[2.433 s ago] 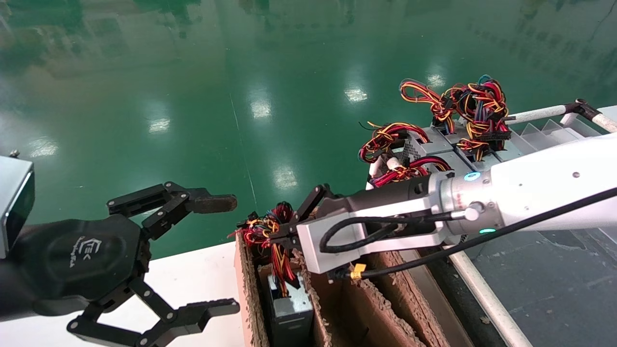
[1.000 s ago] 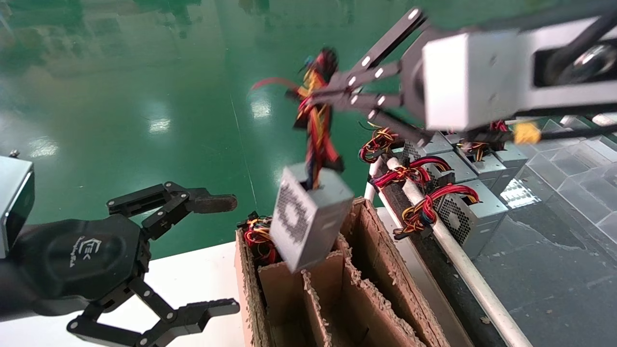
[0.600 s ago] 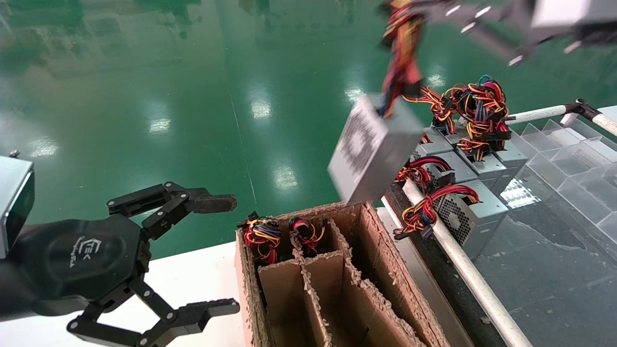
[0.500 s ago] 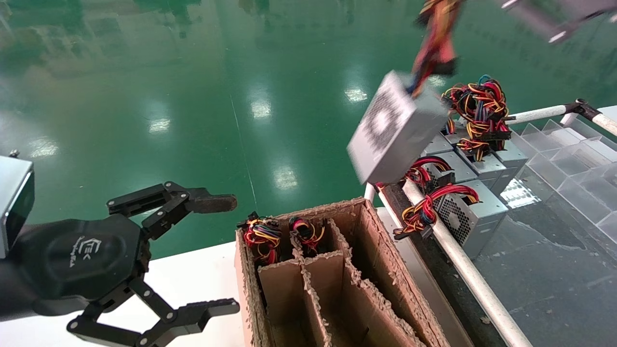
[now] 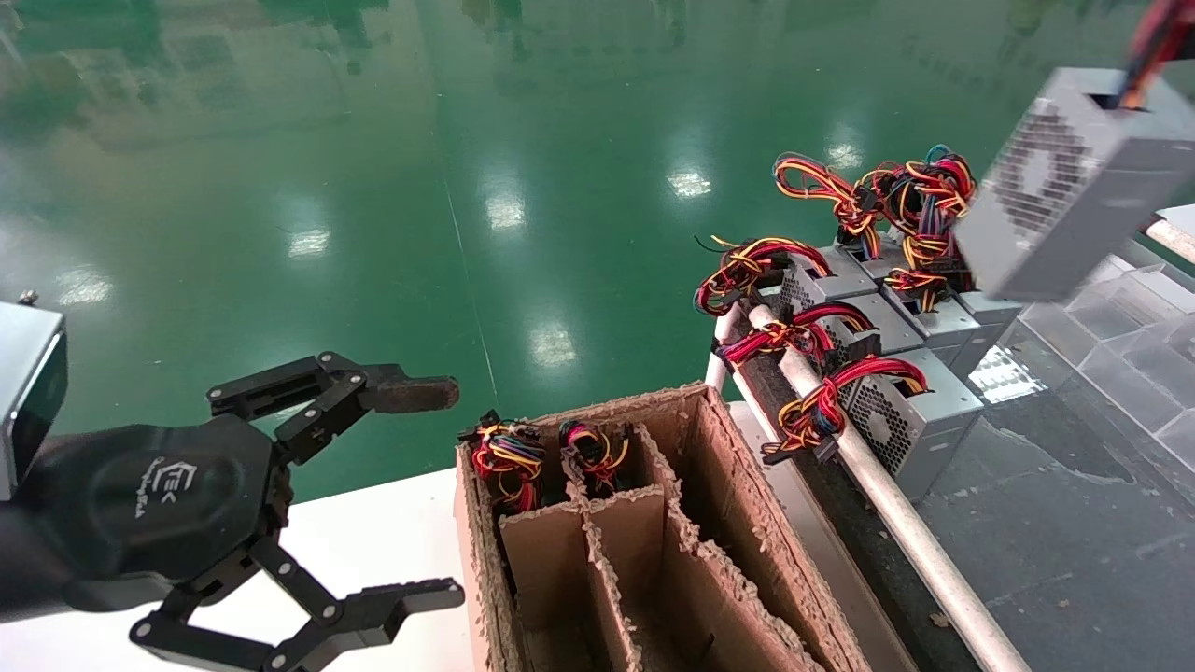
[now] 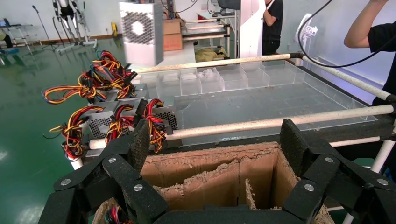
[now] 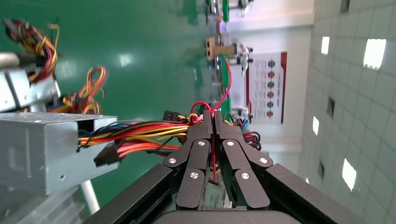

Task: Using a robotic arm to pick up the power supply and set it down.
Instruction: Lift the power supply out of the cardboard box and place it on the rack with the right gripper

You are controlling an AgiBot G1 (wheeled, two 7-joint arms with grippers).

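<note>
The power supply (image 5: 1064, 187), a grey metal box with a perforated vent face, hangs tilted in the air at the top right, above the rack. It dangles from its wire bundle (image 5: 1153, 42). The robotic arm is out of the head view. In the right wrist view its black gripper (image 7: 213, 117) is shut on the coloured wires (image 7: 135, 135), with the box (image 7: 42, 154) hanging from them. The left wrist view shows the same box (image 6: 140, 32) in the distance. My left gripper (image 5: 434, 495) stays parked at the lower left, open and empty.
A torn cardboard box (image 5: 691, 448) with dividers stands in front, with wire bundles (image 5: 509, 457) in its far compartments. Several more units (image 5: 896, 401) line a rack behind a white tube rail (image 5: 896, 523). A clear divided tray (image 5: 1120, 373) lies to the right. People (image 6: 373, 46) stand beyond.
The right gripper pulled the power supply up out of the cardboard box by its wires and swung it up and to the right, over the rack. The left gripper has not moved.
</note>
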